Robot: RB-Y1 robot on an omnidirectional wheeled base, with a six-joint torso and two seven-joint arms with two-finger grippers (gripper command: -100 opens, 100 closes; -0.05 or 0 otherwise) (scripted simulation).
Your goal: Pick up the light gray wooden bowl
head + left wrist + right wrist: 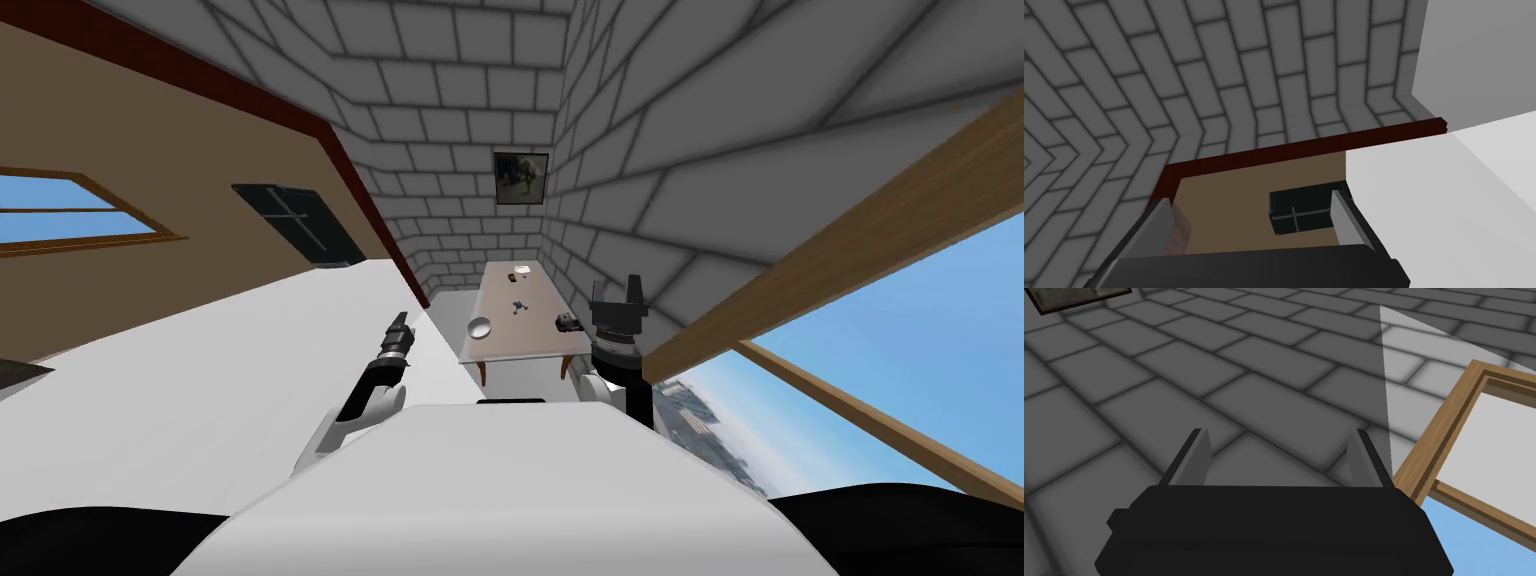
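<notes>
Bowl [481,327]: light grey, round, upright, opening up. Loc.: on table [530,338], close to its near edge, toward the left corner as I face it. It stands clear of the other items. Material can't be read from here.

Table: long, pale top, brown legs at the near end. It is set lengthwise ahead of me, alongside a grey block wall [640,200] on my right side. Other items on top:
- small white obj. [522,270] at the far end
- small grey-blue obj. [518,306] approx. mid-top
- dark boxy obj. [569,322] near the right edge, across the top from the bowl

All three sit well apart from the bowl and are too small to identify.

Left pincer [398,325]: raised fwd of my chest, left of the table's near-left corner, well apart from the bowl. Wrist cam: fingers [1153,224] spread wide.

Right pincer [622,298]: raised off the table's near-right corner, well apart from the bowl. Wrist cam: fingers [1197,459] spread wide.

Framed picture [522,178]: hangs on the far wall, above the table's far end.
</notes>
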